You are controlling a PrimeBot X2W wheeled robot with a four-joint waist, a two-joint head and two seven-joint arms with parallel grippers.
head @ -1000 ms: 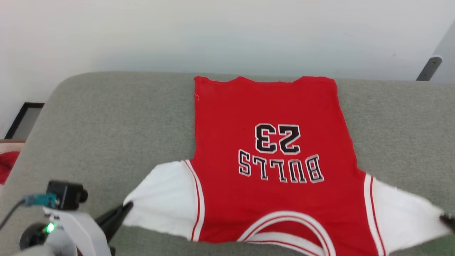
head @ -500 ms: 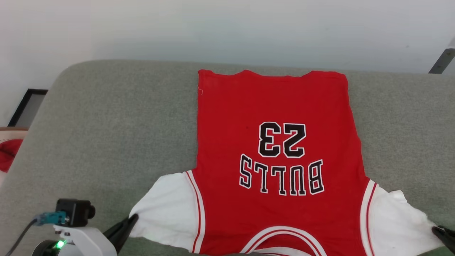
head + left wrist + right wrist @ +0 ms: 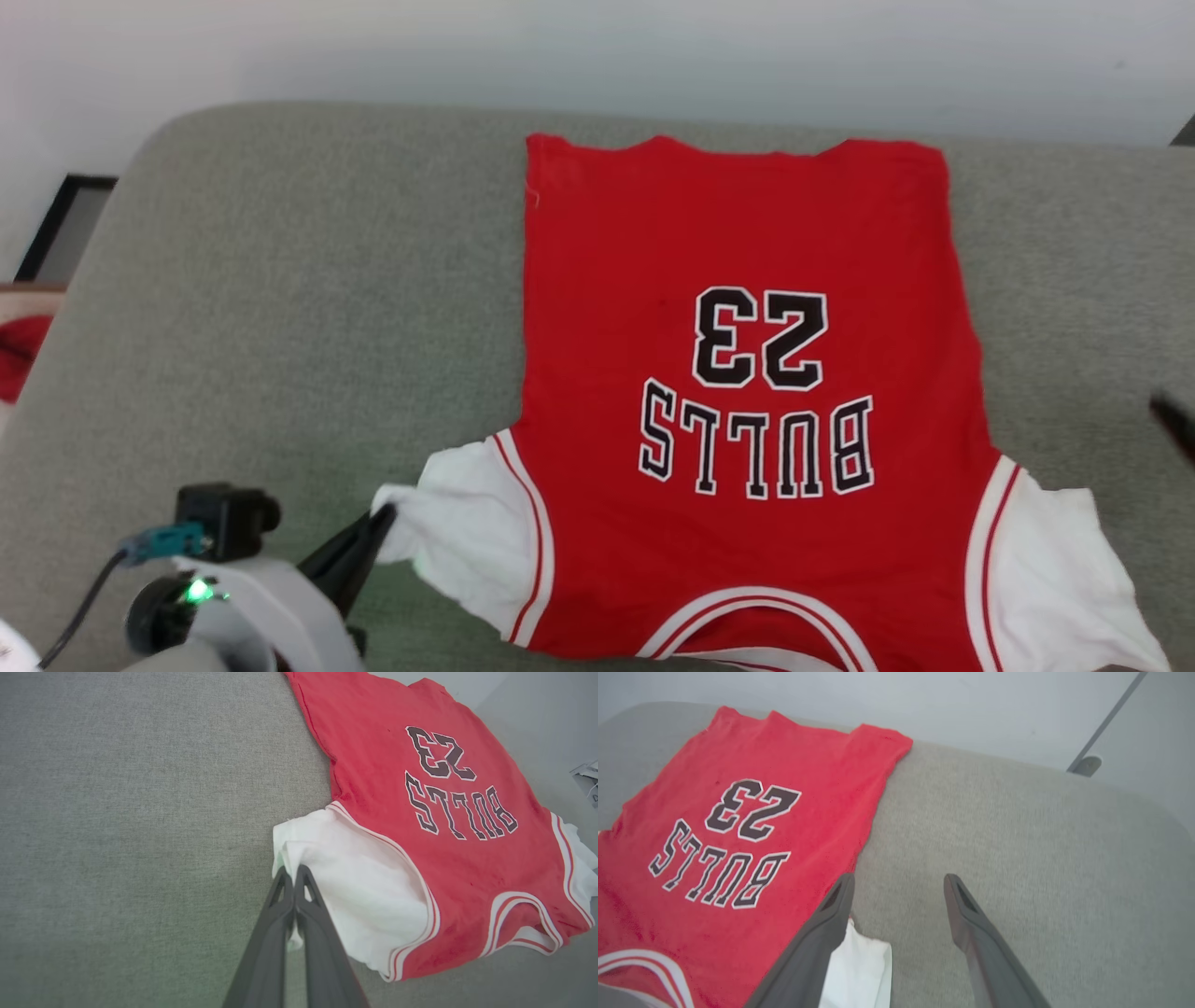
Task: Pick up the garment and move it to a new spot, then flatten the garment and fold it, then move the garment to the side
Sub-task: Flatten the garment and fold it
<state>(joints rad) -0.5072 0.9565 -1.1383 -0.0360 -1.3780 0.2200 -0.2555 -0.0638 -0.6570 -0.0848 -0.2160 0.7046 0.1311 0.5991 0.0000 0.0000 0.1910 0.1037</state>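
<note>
Left fingers (image 3: pixel 275 924) pinch sleeve (image 3: pixel 355 872); garment (image 3: pixel 747 243) runs near-far, collar (image 3: pixel 747 602) nearest.

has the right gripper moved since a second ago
Yes. The right gripper left the right sleeve tip of the garment, jaws open, and moved up the head view, now level with the BULLS lettering over the cushion.

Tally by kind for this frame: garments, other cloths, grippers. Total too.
Shirts: 1, the garment
Other cloths: 1, small red cloth at the head view's left edge
Grippers: 2, left gripper and right gripper
Total: 4
</note>
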